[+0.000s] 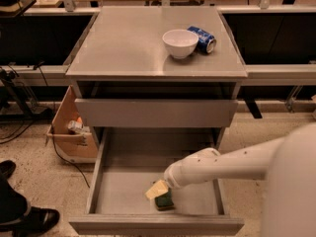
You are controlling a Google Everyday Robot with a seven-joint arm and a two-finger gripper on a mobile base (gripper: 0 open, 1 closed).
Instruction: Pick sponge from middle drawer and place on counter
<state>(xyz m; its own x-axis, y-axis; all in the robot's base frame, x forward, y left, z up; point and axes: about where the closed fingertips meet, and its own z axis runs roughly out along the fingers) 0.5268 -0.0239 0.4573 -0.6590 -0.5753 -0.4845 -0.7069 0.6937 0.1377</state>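
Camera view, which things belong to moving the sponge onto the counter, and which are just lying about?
Job: sponge, open middle drawer holding it, counter, gripper low in the drawer at the sponge.
Lying about: white bowl and blue can on the counter, cardboard box beside the drawer.

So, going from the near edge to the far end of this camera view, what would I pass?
Front wall of the open grey metal middle drawer → dark green and yellow sponge, the robot's pale gripper at its far edge → closed grey drawer front → glossy grey counter → round white bowl.
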